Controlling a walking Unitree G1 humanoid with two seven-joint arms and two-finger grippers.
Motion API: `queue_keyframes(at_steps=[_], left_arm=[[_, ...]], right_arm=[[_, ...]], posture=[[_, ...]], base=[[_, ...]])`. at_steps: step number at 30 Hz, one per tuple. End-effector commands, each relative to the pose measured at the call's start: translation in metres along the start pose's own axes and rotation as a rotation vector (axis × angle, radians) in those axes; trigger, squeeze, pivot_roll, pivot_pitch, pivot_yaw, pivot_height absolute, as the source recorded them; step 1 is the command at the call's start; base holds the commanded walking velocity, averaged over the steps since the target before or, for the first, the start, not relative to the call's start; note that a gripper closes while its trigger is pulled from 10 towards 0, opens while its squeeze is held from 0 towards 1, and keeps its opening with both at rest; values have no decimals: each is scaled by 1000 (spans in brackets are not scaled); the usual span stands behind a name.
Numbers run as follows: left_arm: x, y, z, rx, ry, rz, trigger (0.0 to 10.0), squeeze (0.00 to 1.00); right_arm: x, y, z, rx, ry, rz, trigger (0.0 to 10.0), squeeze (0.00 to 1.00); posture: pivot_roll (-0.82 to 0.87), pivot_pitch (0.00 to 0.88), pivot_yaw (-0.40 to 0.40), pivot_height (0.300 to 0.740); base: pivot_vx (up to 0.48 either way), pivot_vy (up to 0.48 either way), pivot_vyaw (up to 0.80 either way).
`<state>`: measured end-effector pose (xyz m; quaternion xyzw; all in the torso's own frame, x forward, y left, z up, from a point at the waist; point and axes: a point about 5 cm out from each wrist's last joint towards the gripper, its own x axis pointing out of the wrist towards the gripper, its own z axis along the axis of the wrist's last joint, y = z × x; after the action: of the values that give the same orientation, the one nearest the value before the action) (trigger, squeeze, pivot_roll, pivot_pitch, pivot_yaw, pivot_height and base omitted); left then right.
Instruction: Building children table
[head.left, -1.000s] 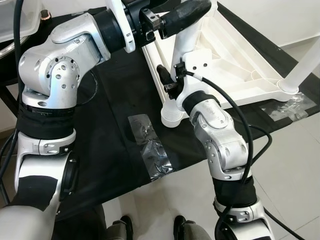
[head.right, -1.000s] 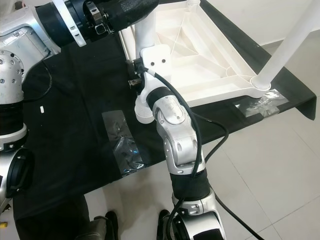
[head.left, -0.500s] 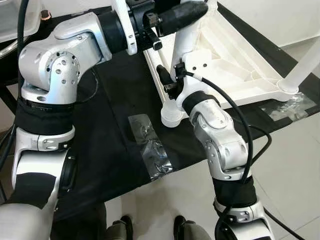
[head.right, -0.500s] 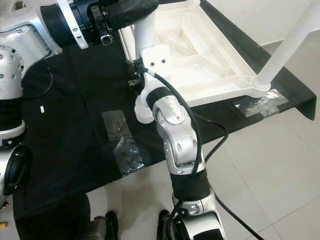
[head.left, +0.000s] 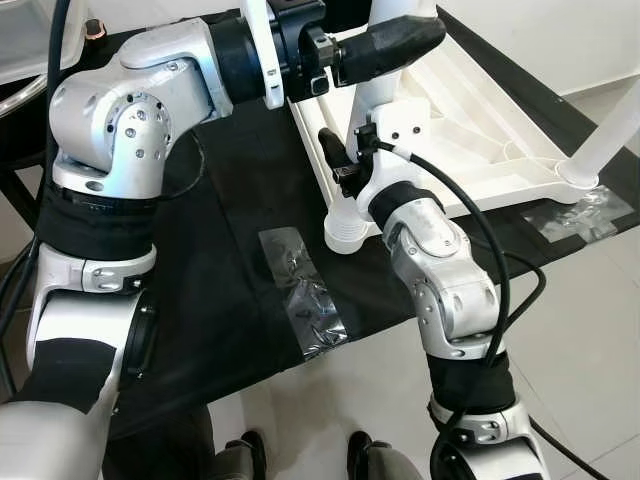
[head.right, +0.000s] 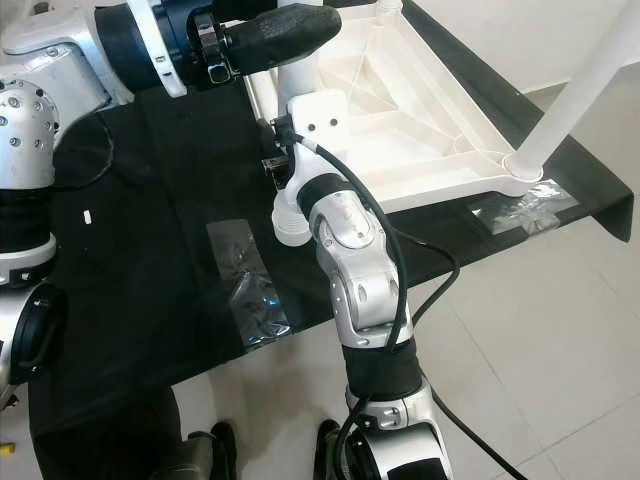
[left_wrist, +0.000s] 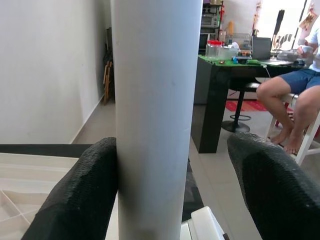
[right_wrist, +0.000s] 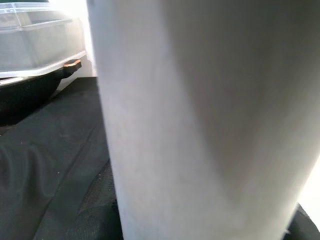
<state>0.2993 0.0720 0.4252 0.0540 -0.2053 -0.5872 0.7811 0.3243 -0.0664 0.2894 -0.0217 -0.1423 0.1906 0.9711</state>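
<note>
Black cloth (head.left: 230, 290) covers the work surface, hanging over its near edge above pale floor tiles (head.left: 590, 330). On the cloth: upturned white table top (head.right: 420, 130), ribbed underside up, near corner by the cloth's edge. White leg (head.left: 345, 225) stands with its ribbed foot on the cloth, just beside the top's left rim. Crinkled clear tape (head.left: 305, 290) — one strip stuck mid-cloth, another patch (head.right: 515, 210) at the top's near right corner.

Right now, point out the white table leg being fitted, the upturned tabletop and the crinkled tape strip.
white table leg (left_wrist: 150, 115), left wrist view, mid shaft.
upturned tabletop (head.right: 440, 140), right eye view, ribbed underside.
crinkled tape strip (head.left: 305, 290), left eye view, centre.
</note>
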Motion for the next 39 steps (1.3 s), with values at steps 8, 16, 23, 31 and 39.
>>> queue_keyframes(at_steps=[8, 16, 23, 31, 39], left_arm=[[18, -16, 9, 44, 45, -99, 0, 0], [18, -21, 10, 45, 60, -107, 0, 0], [18, -22, 10, 45, 73, -112, 0, 0], [19, -22, 9, 38, 79, -111, 0, 0], [18, -21, 7, 24, 83, -116, 0, 0]], right_arm=[[2, 15, -18, 40, 88, 71, 10000, 0], [3, 15, -17, 42, 87, 73, 10000, 0], [3, 15, -17, 35, 82, 76, 10000, 0], [3, 18, -8, 62, 29, 122, 10000, 1000], [0, 12, 14, 62, -80, 313, 10000, 725]], posture=[[84, 226, -1, 740], [83, 227, -2, 740], [82, 228, -4, 740], [83, 228, -4, 740], [79, 230, 0, 740]], base=[[0, 0, 0], [0, 0, 0], [0, 0, 0], [0, 0, 0], [0, 0, 0]])
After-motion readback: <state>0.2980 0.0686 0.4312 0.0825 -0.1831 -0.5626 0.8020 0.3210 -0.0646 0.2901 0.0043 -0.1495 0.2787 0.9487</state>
